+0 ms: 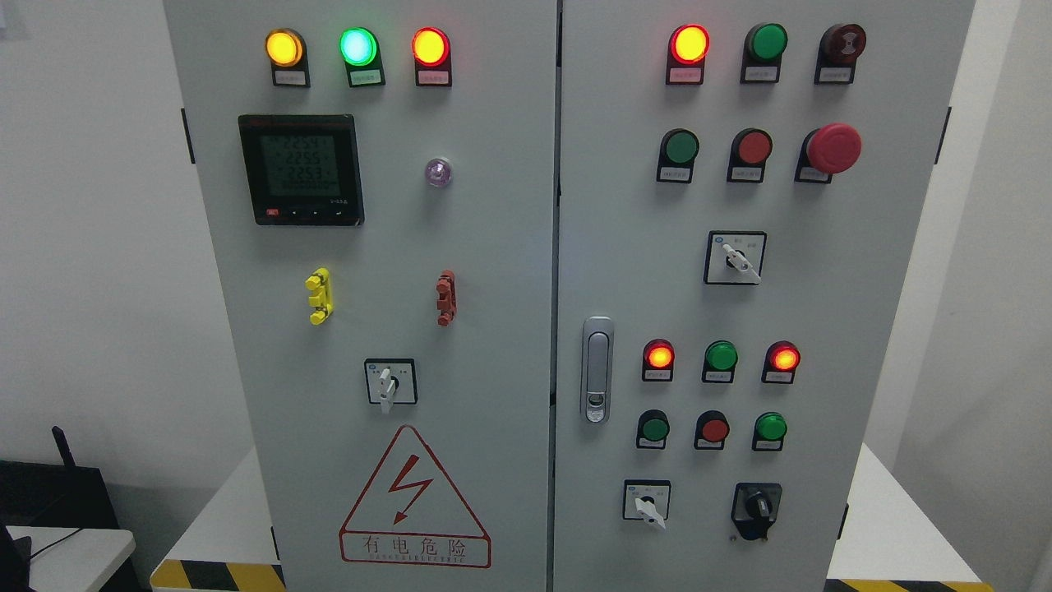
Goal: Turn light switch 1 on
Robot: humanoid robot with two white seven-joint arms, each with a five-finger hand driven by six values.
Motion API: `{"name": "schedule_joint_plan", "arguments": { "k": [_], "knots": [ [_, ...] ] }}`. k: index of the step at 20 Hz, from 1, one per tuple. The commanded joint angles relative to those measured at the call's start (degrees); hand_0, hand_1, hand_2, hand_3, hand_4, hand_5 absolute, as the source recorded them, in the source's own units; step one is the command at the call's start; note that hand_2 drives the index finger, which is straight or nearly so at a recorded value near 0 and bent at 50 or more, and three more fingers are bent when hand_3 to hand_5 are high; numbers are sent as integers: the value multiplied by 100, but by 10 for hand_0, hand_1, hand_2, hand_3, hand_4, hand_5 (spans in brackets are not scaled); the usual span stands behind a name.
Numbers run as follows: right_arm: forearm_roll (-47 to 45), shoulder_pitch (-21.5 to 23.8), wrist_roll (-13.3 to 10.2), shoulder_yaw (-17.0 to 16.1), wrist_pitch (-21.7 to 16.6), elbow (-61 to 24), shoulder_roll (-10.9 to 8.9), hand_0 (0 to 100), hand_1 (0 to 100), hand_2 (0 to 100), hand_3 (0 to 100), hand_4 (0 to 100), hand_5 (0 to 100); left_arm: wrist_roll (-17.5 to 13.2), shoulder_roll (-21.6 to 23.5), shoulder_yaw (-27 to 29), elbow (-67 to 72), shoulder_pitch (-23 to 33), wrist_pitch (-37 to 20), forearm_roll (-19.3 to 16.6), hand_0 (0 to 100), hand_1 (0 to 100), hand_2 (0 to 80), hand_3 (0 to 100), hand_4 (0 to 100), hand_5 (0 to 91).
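A grey electrical cabinet [493, 247] with two doors fills the head view. On the right door, low down, a row of three lamps shows red lit [658, 355], green dark [721, 355] and red lit [783, 358]. Below them are a green button [655, 428], a red button [713, 429] and a brighter green button [770, 427]. Under these sit a white rotary selector [648, 501] and a black knob [756, 506]. I cannot read which control is labelled switch 1. Neither of my hands is in view.
The left door has three lit lamps [359, 46], a meter [302, 168], a selector [389, 385] and a warning triangle [413, 501]. The right door has a handle [597, 369], a red emergency stop [832, 148] and an upper selector [735, 258]. A desk corner [74, 551] is at lower left.
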Motion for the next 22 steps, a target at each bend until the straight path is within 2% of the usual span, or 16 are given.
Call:
{"name": "schedule_joint_plan", "arguments": {
  "k": [1,4,6,8,12,15,17,20,21,22],
  "knots": [
    [-149,0,-5,114,1,-1,0,120,389,0,0,0,0,-17,26,-1225,-1339,-398,20,-312,297,0,89,420,560,305],
    [-149,0,-5,114,1,-1,0,120,389,0,0,0,0,-17,-114,-1700,-1392,-547,29,-312,254,0,119,469,609,361],
    [-149,0,-5,114,1,-1,0,120,389,0,0,0,0,-122,-211,-1973,-1418,-697,29,-312,237,0,150,492,644,445],
    [-149,0,-5,114,1,-1,0,120,389,0,0,0,0,-359,-264,-2184,-1418,-732,29,-312,218,0,177,523,678,585],
    [-149,0,-5,114,1,8,0,120,389,0,0,0,0,-430,-440,-2615,-1418,-908,160,-312,180,0,192,541,696,627],
    [-149,0,-5,114,1,8,0,120,389,0,0,0,0,-369,-528,-2861,-1436,-1083,292,-330,150,8,244,583,725,673],
    [-149,0,-5,114,1,-1,0,120,389,0,0,0,0,-220,-581,-2949,-1497,-1198,511,-339,85,119,309,630,763,721],
    [-149,0,-5,114,1,-1,0,120,389,0,0,0,0,-44,-598,-3107,-1576,-1268,837,-356,13,245,346,666,787,751],
    [-149,0,-5,114,1,-1,0,120,389,0,0,0,0,61,-625,-3151,-1585,-1321,890,-382,7,260,348,668,788,751],
    [-149,0,-5,114,1,-1,0,120,389,0,0,0,0,193,-634,-3221,-1585,-1347,951,-487,0,319,353,671,789,753]
  ]
}}
